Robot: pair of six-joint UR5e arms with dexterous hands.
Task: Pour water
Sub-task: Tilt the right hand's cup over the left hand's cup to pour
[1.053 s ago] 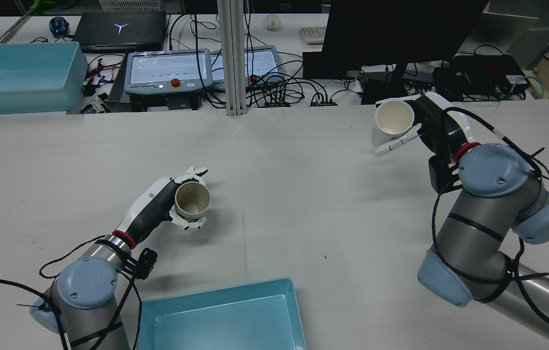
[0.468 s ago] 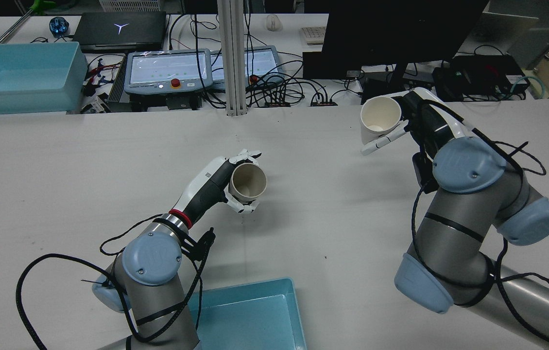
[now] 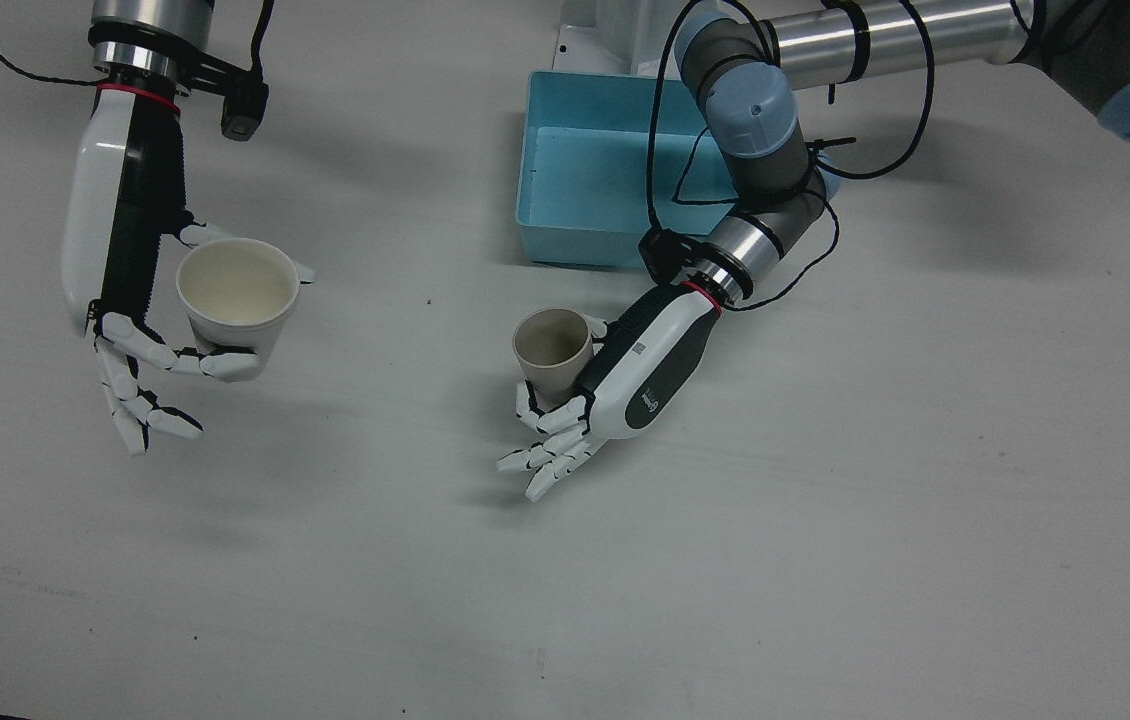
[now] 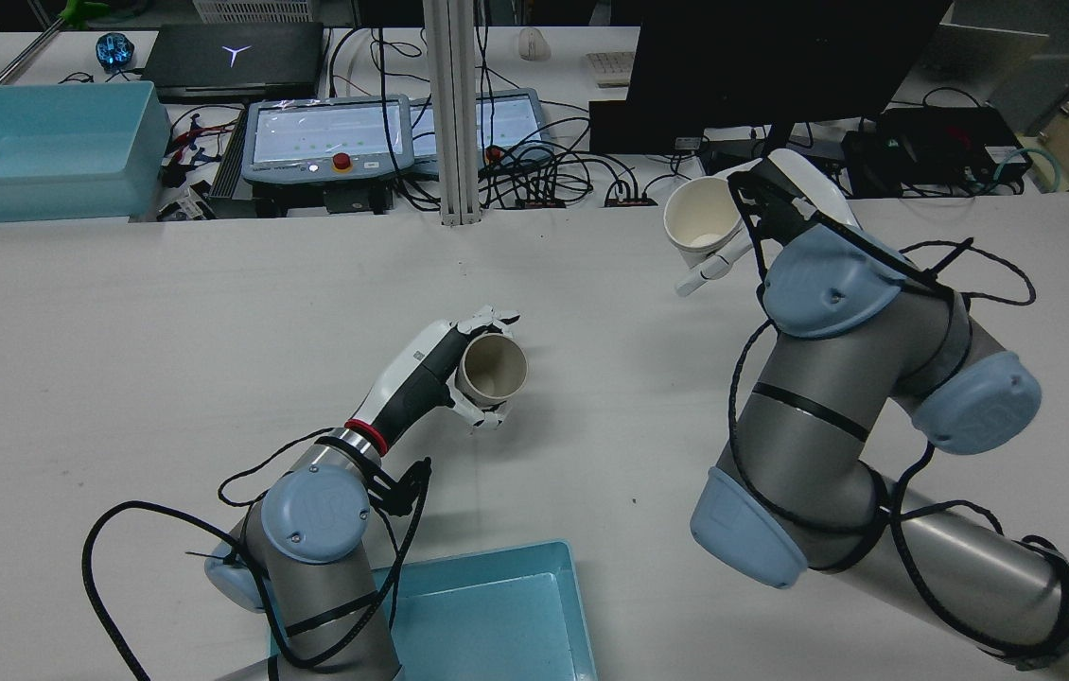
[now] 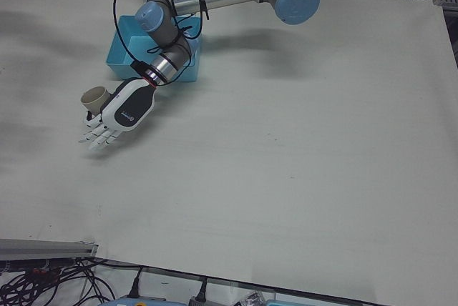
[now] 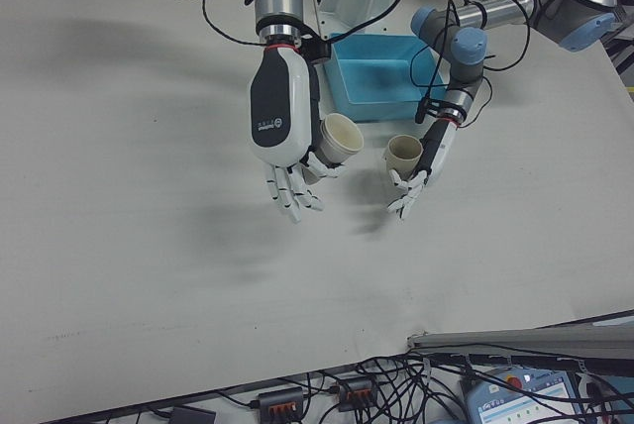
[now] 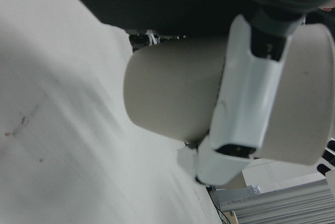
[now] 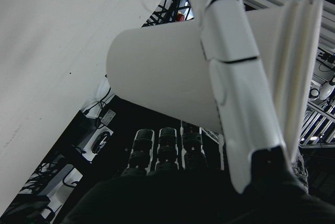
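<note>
We see the left hand [image 3: 625, 385] gripping a beige cup [image 3: 552, 345] near the blue tray [image 3: 580, 175], the right hand [image 3: 125, 260] clasping a white cup [image 3: 237, 300] above the tabletop [image 3: 825, 500].

Loads of open desk [image 3: 825, 560] here, basically the whole operators' side is bare, so either hand could sweep through there freely. Between the right hand [image 3: 125, 300] with its white cup [image 3: 237, 295] and the left hand [image 3: 625, 375] with its beige cup [image 3: 552, 345] there's just a clear gap, nothing in it. The only real obstacle on the desk is the blue tray [image 3: 565, 215] sitting near the pedestals, right behind the left hand's wrist. Far edge in the rear view is cluttered: cables [image 4: 553, 175], monitor [image 4: 780, 66], a post [image 4: 454, 113].
</note>
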